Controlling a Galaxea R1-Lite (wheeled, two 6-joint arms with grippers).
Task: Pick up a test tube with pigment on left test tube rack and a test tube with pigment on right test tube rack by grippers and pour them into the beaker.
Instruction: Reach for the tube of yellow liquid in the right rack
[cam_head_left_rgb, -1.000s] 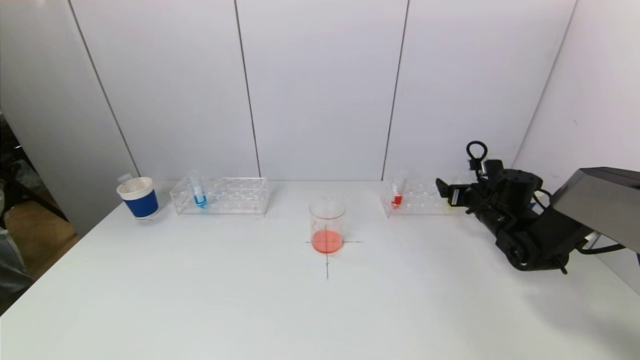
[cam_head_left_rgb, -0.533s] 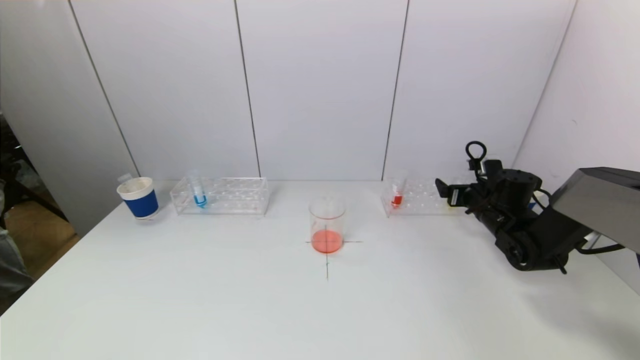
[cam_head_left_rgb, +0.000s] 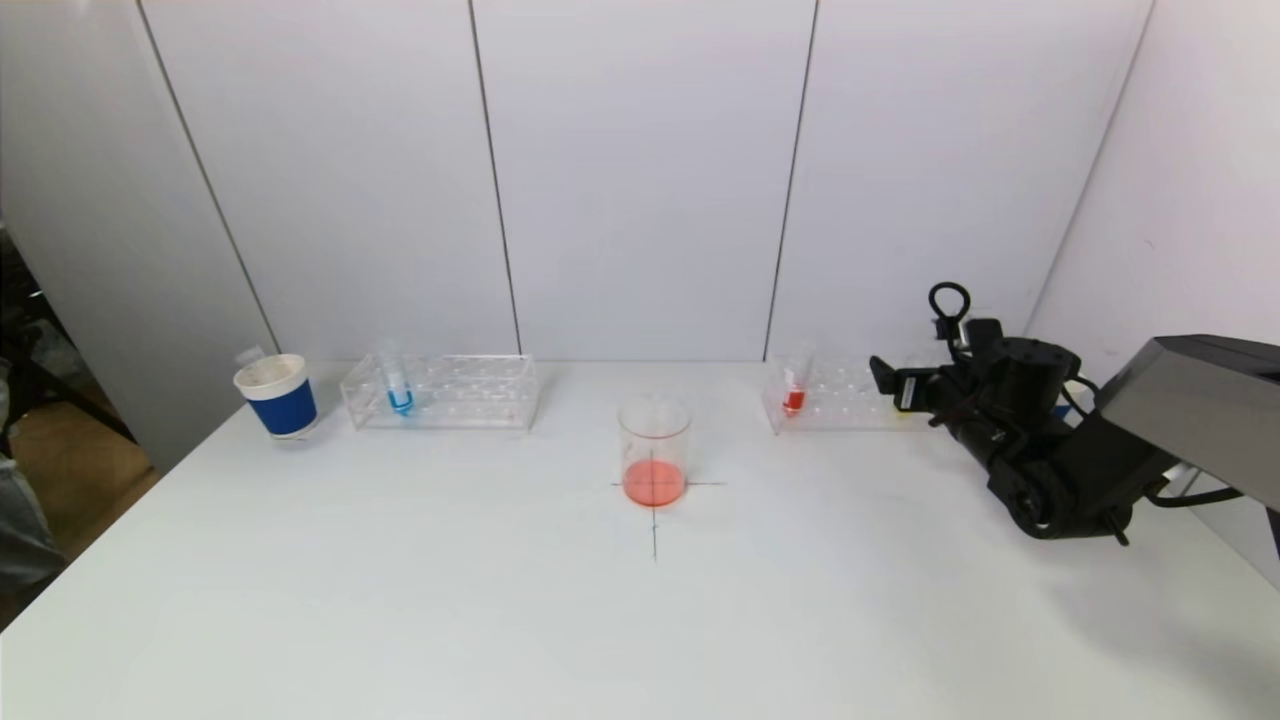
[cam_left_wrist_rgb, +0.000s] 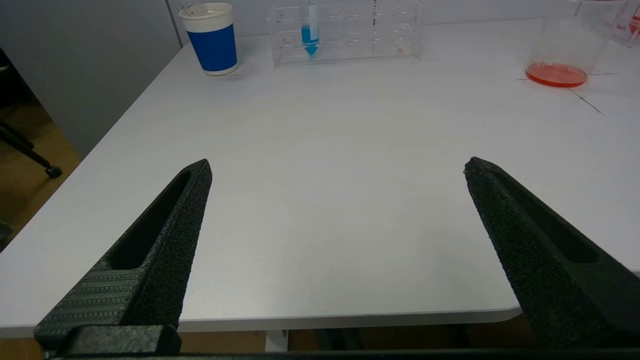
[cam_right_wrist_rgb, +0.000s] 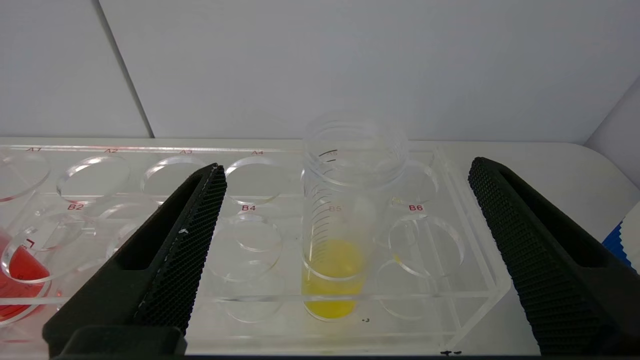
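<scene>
The clear plastic test tube holding yellow pigment (cam_right_wrist_rgb: 334, 235) stands upright in hole B5 of the transparent acrylic right test tube rack (cam_right_wrist_rgb: 465, 295), directly ahead of the right gripper (cam_right_wrist_rgb: 345, 172) and centred between its two black textured fingers (cam_right_wrist_rgb: 185, 235), which are spread wide and touch nothing. Red labels A1 to A4, B2, B4, B5 and B6 mark the holes. A tube with red pigment (cam_right_wrist_rgb: 20, 270) sits beyond the one finger. The left gripper (cam_left_wrist_rgb: 335, 167) hangs above the white table (cam_left_wrist_rgb: 325, 190) near its front edge, fingers wide apart and empty; far ahead stand the blue-pigment tube (cam_left_wrist_rgb: 310, 30) in the left clear rack (cam_left_wrist_rgb: 380, 35), a blue-banded paper cup (cam_left_wrist_rgb: 212, 37) and the glass beaker of orange liquid (cam_left_wrist_rgb: 565, 50).
</scene>
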